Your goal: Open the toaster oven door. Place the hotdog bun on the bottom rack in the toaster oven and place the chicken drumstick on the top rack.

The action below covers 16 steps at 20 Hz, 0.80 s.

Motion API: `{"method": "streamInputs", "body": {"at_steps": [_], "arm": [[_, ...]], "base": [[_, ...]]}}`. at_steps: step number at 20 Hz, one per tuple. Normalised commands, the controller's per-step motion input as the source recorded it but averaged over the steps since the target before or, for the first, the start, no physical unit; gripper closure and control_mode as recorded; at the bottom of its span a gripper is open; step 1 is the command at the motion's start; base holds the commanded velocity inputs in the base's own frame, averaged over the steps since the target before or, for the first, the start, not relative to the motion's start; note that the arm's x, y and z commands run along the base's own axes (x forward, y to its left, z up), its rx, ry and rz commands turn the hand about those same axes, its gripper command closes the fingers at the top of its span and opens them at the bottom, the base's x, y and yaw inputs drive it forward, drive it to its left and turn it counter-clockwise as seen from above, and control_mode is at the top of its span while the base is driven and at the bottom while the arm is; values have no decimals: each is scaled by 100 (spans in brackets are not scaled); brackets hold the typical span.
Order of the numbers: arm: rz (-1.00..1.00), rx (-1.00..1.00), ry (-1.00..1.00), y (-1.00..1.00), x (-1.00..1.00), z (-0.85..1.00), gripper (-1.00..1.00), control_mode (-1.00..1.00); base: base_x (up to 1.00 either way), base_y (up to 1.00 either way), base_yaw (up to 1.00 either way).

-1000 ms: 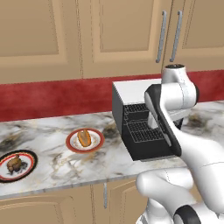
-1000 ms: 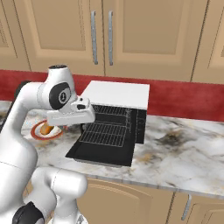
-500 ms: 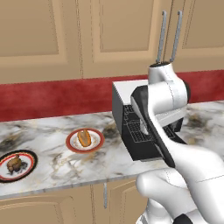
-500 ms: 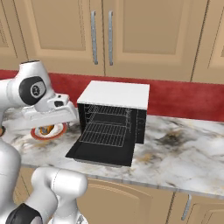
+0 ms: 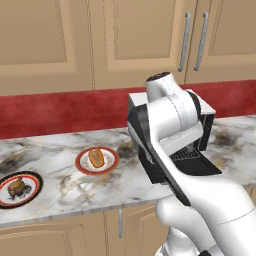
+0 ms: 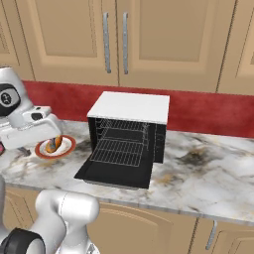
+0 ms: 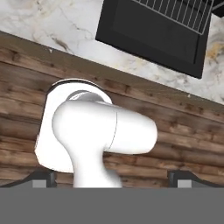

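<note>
The toaster oven door (image 6: 115,173) is already down flat on the table (image 6: 208,173), so the next move looks like fetching the hotdog bun (image 5: 96,157). The bun sits on a red-rimmed plate (image 5: 82,165) left of the toaster oven (image 6: 130,106), long axis running near-to-far. The chicken drumstick (image 5: 16,186) is on a dark plate (image 5: 34,192) further left, nearer the table edge.

The hand (image 6: 45,130) hangs just near-side of the bun plate, partly covering it in the right base view. Its fingers spread wide, holding nothing. The bun lies just beyond and below the hand; whether the hand is over it yet I cannot tell.

The left base view gives bun, drumstick and both plates unblocked, but the arm hides most of the oven. The right base view shows the oven cavity with the top rack (image 6: 123,126) and bottom rack (image 6: 119,151), both bare. The hand view looks back down at the door and table edge, not at the bun.
</note>
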Motion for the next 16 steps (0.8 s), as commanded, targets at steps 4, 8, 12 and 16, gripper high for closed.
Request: {"method": "streamInputs", "body": {"at_steps": [4, 8, 12, 16], "arm": [[0, -5, 3, 67, -14, 5, -100, -100], [-7, -6, 3, 74, 10, -1, -100, -100], [-17, -5, 0, 70, 37, -16, -100, -100], [-27, 0, 0, 42, 51, -26, -100, -100]], "base": [[0, 0, 0], [0, 0, 0], [0, 0, 0], [0, 0, 0]]}}
